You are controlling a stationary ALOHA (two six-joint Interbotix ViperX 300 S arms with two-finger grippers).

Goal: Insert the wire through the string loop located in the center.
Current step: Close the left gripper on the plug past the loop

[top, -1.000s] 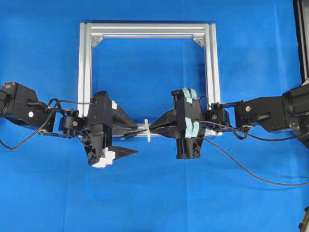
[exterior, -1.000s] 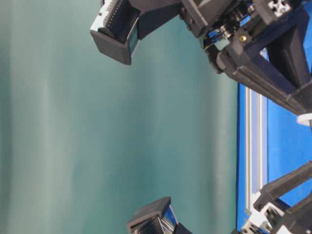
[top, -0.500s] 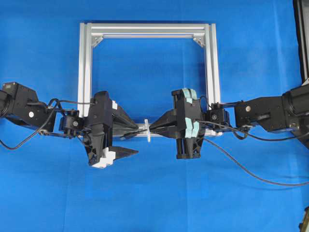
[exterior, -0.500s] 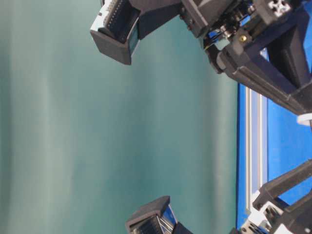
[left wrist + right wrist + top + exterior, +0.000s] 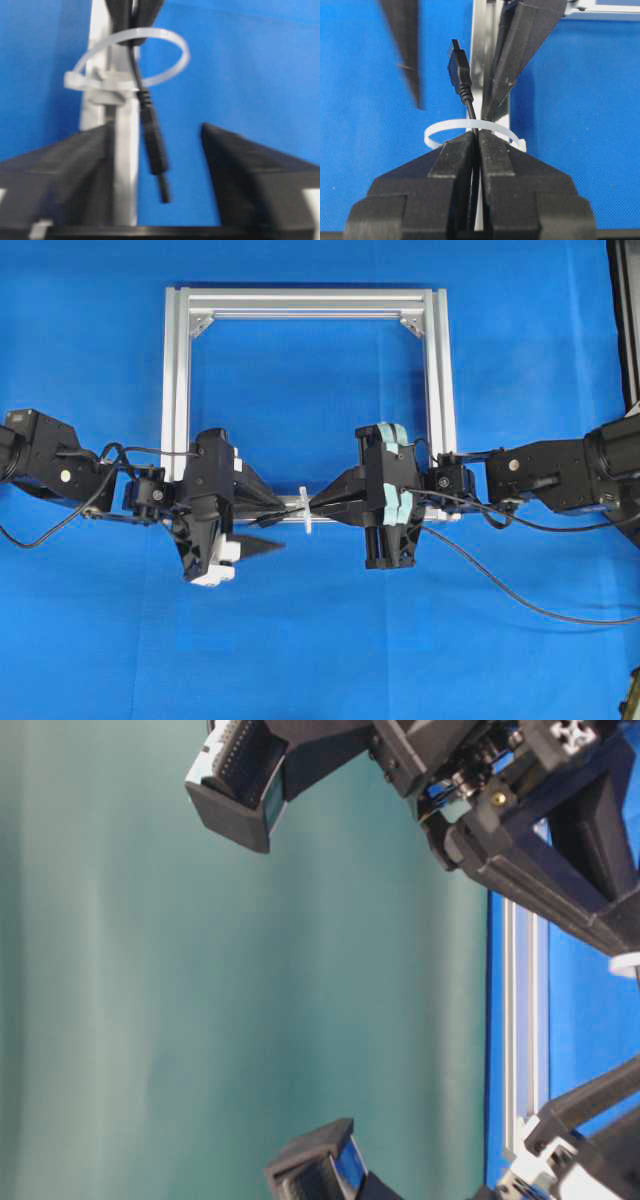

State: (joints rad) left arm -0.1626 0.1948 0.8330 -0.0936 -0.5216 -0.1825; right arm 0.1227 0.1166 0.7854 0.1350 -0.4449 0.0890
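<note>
Open blue surface (image 5: 320, 660) on all sides of the silver frame (image 5: 305, 300), widest on the near side; bare square of surface inside the frame too. Tight only at the middle of the frame's near bar, where both arms meet tip to tip from left and right.

String loop (image 5: 150, 33) standing on that near bar, arched across it. Wire (image 5: 460, 70) threaded through the loop, plug end out on the left side, pointing towards the left arm.

Right fingers (image 5: 452, 160) clenched on the wire just right of the loop, tips all but touching the white band. Left fingers (image 5: 240, 170) closing but still parted, one on each side of the plug, with a clear gap to either side (no contact visible). Plug tip between them, just beside the bar.

From overhead: both arms level with the near bar, loop a small white mark between the two sets of tips, plug hardly readable, and a long dark cable trailing off to the right across the surface. From the left wrist: plug hanging free of both fingers. From the right wrist: the pinch on the cable and its passage under the band. From table level: a turned picture, mostly teal backdrop, arm parts and a strip of frame, no sight of the wire
</note>
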